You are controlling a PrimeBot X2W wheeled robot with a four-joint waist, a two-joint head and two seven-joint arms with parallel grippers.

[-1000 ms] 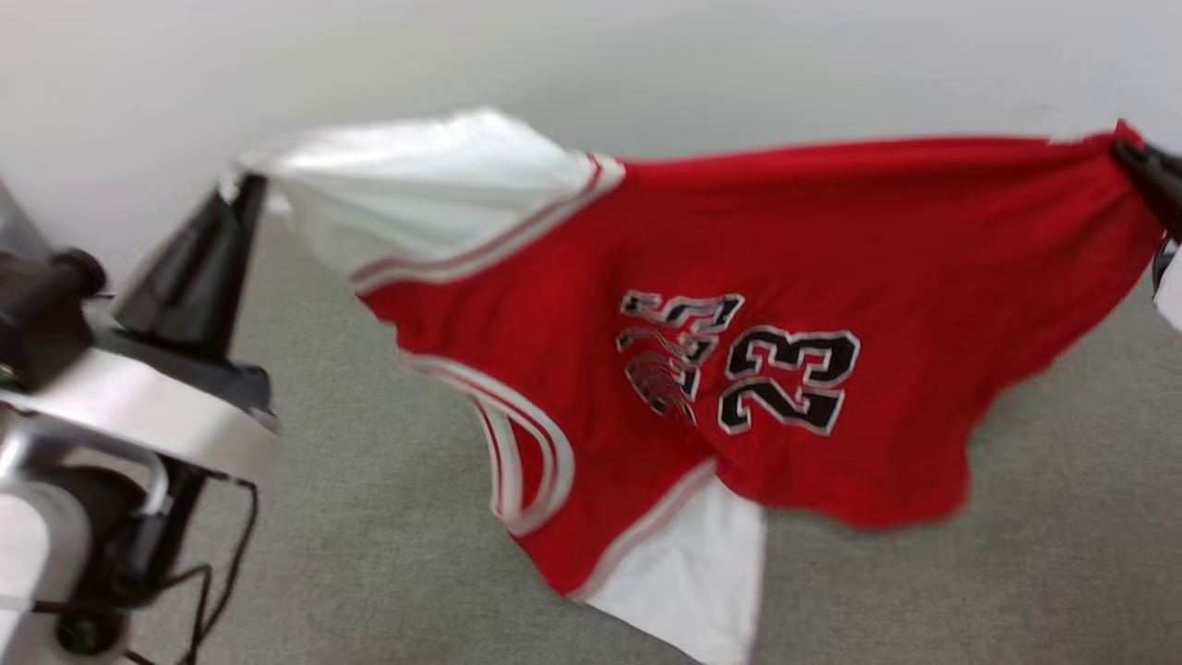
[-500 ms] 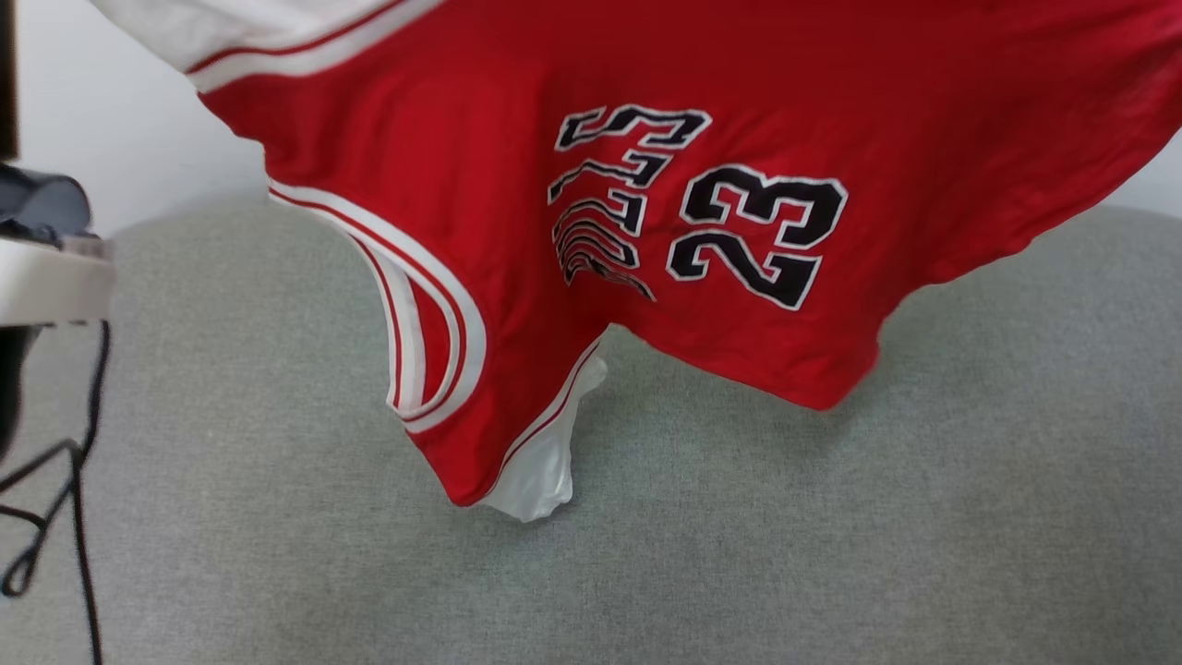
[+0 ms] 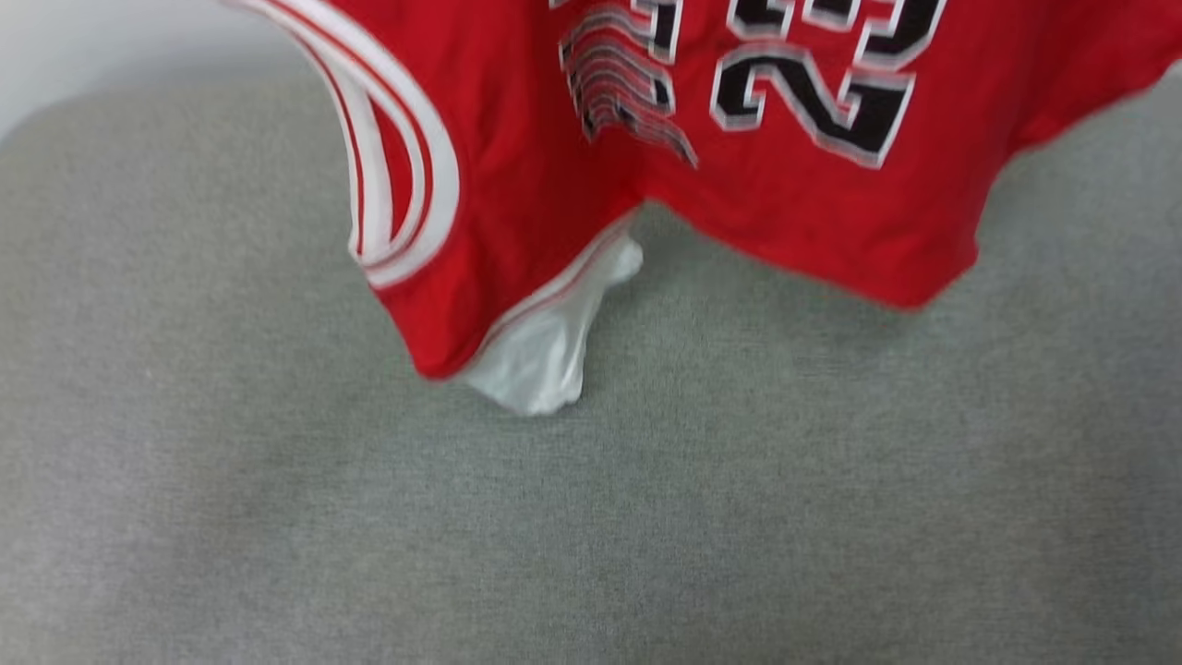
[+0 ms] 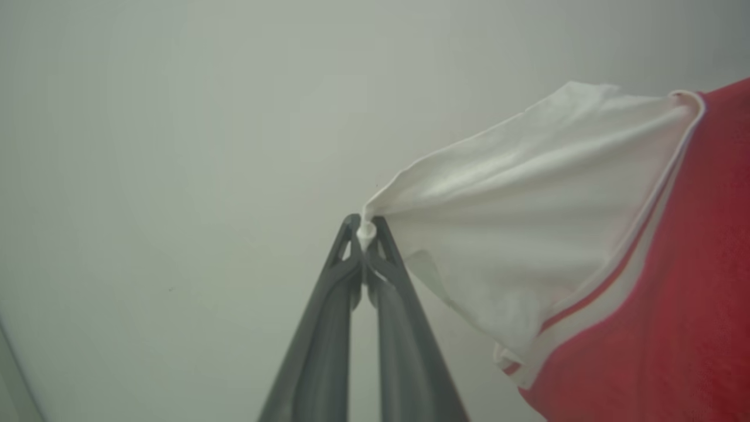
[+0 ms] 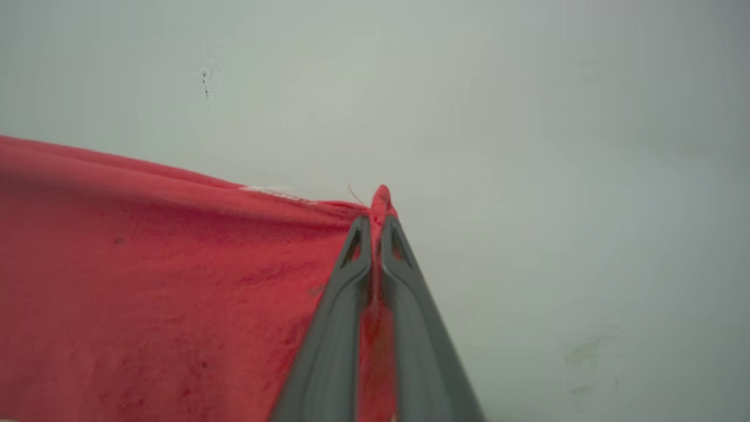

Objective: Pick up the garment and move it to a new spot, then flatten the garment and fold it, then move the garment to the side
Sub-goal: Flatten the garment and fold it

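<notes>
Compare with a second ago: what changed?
The jersey rose: its lower white sleeve, earlier spread low, now hangs bunched over the grey surface. The head camera then tipped down, so the jersey sits higher in frame. Unchanged: left fingers pinch the upper sleeve, right fingers a red corner; the jersey stays stretched between them.

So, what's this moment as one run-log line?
jersey: lifted, stretched out | left gripper: shut on white sleeve | right gripper: shut on red edge | grey surface: below

surface: grey woven fabric | behind: plain pale wall
</notes>
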